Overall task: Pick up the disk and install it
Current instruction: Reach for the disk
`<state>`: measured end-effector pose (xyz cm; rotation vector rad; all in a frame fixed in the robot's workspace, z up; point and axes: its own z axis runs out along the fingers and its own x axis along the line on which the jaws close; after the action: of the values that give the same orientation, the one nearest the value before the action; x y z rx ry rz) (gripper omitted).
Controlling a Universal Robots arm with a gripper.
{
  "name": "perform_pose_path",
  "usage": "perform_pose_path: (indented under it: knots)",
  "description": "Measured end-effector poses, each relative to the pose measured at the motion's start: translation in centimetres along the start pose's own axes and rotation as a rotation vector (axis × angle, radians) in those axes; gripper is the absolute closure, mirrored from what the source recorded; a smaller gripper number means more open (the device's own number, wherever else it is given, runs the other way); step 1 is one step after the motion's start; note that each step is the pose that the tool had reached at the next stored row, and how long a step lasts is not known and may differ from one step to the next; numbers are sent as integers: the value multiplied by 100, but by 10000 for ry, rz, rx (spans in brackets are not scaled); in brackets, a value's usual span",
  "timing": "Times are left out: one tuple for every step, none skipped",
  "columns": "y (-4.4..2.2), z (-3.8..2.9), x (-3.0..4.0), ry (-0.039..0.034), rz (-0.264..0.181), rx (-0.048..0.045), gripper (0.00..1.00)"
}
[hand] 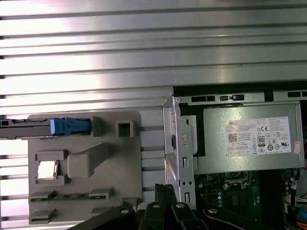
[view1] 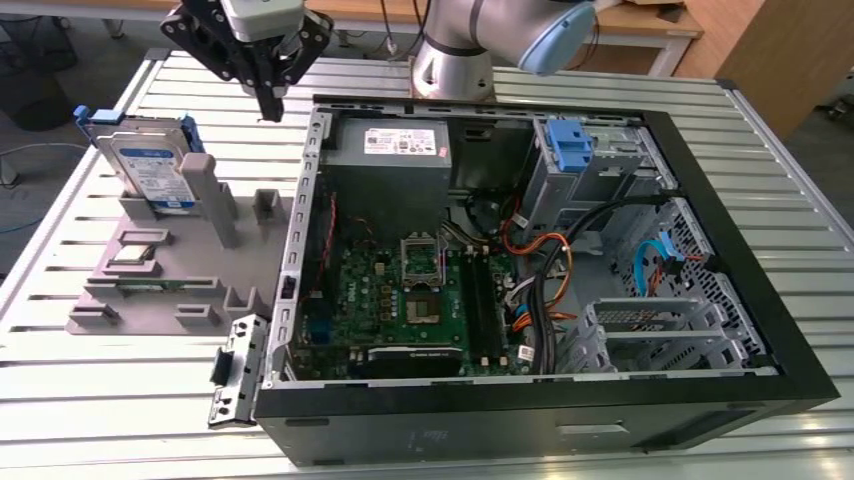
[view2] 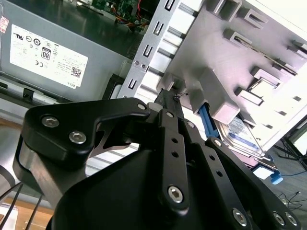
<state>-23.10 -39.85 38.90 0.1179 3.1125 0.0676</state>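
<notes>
Tool (view1: 272,108) is hovering above the desk (view1: 80,400), at about eleven o'clock in the exterior view, between the disk (view1: 144,165) and the near wall of the open computer case (view1: 787,330). Its fingers are sitting together and are carrying nothing; both wrist views are showing the tips closed on empty air.

The disk is standing on edge in a slot at the far end of the grey fixture tray (view1: 147,290), at ten o'clock in the exterior view, leaning slightly against a grey post. The tool is not touching it, and the pick is judged not yet begun.

Recommendation for the step in hand: the fingers are needing to part before any descent. The grasp is looking best taken across the two flat faces at the exposed upper edge, with the tool squared to the slot so the disk is lifting straight out without binding on the post. The case wall is lying close at three o'clock of the tool and is wanting clearance.

Condition of the disk: it is showing a flat silver-metal body, a blue-and-white label facing the exterior camera, and blue plastic rails along its sides. In the first wrist view it is appearing edge-on (hand: 29,129), thin and straight.
</notes>
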Motion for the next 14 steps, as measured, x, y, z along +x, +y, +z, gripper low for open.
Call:
perform_pose_path:
  knots:
    - [0, 0, 4, -1, 2, 0, 90]
    - [-1, 1, 10, -1, 2, 0, 90]
    - [-1, 1, 14, -1, 1, -1, 90]
    - [-1, 1, 17, 0, 0, 0, 90]
    - [-1, 1, 18, 0, -1, 1, 90]
    - [-2, 1, 20, 0, 0, 0, 90]
    - [-2, 1, 21, 0, 0, 0, 90]
    - [-2, 1, 22, 0, 0, 0, 90]
    - [-2, 1, 24, 0, 1, 0, 90]
    - [-2, 1, 27, 0, 1, 0, 90]
    - [-2, 1, 30, 0, 1, 0, 90]
    - [-2, 1, 32, 0, 1, 0, 90]
    - [-3, 1, 35, -1, 1, 0, 90]
    - [-3, 1, 38, 0, 1, 0, 90]
